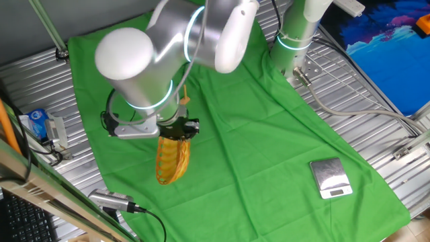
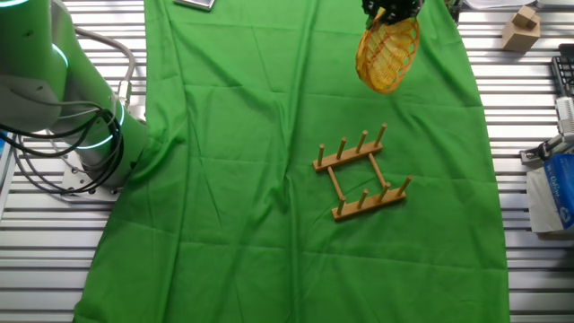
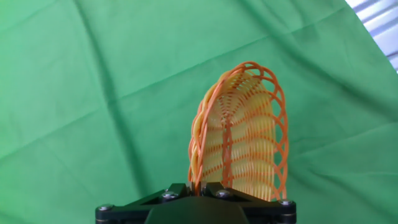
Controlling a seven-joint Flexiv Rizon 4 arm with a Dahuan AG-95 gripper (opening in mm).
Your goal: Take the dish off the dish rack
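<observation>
The dish [image 2: 387, 54] hangs on edge from the gripper [image 2: 391, 11], pinched by its rim alone, clear of the dish rack [image 2: 360, 172], which stands empty toward six o'clock from it in the other fixed view. In the hand view the fingers are closed tight on the woven rim. That thin hold is the risk: I judge the openwork wicker could swing or slip free if moved sharply. The green cloth [image 2: 233, 161] lies wrinkled beneath. A silver scale [image 1: 330, 179] sits well apart, nothing blocking a set-down.
</observation>
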